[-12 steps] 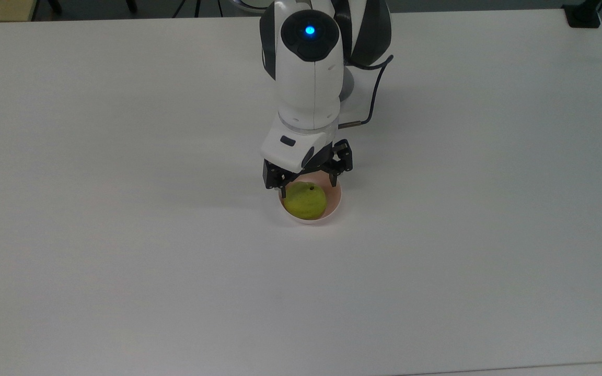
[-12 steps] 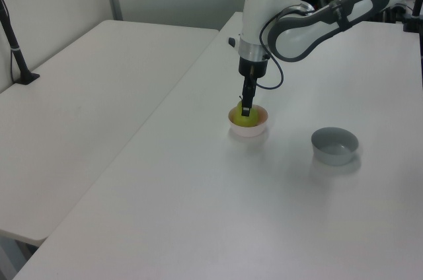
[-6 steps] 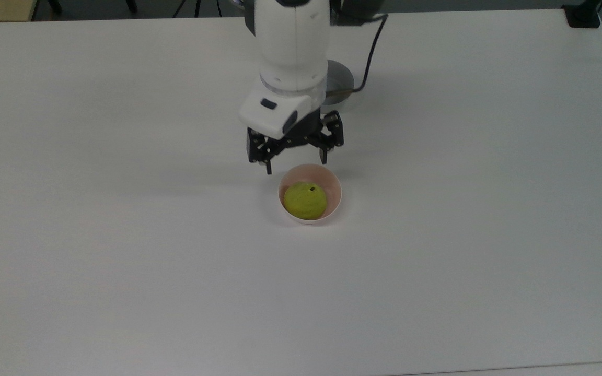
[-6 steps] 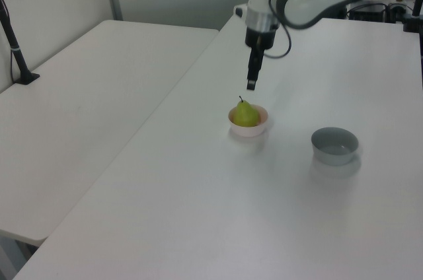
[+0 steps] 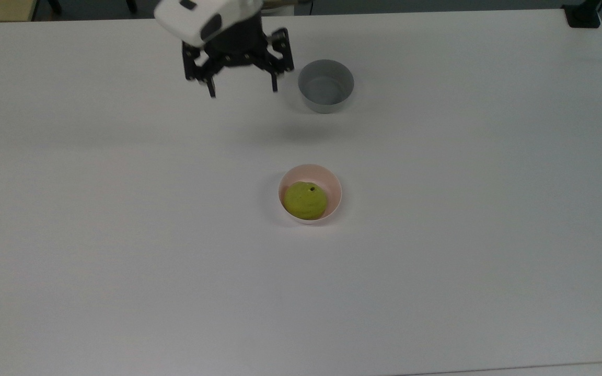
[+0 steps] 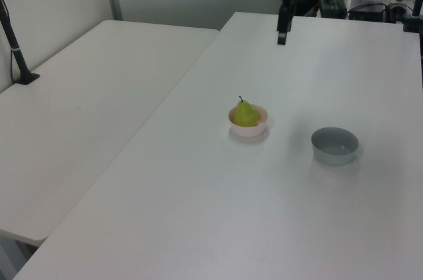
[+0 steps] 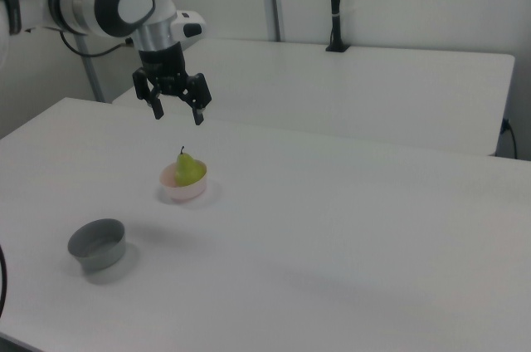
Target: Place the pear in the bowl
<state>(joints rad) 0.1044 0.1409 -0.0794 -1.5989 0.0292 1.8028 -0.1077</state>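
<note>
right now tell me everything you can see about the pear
The pear is small, rounded and yellow-green, with a smooth skin and a short dark stem that points up in the left view. It sits upright inside the pale pink bowl, filling much of it and rising above the rim, slightly toward the top view's left side of the bowl. Nothing but the bowl touches it; the gripper hangs well away from it, fingers open and empty.

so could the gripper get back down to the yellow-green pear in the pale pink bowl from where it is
Probably yes. The gripper hangs open above the table, and nothing stands between it and the yellow-green pear, stem up in the pale pink bowl.
</note>
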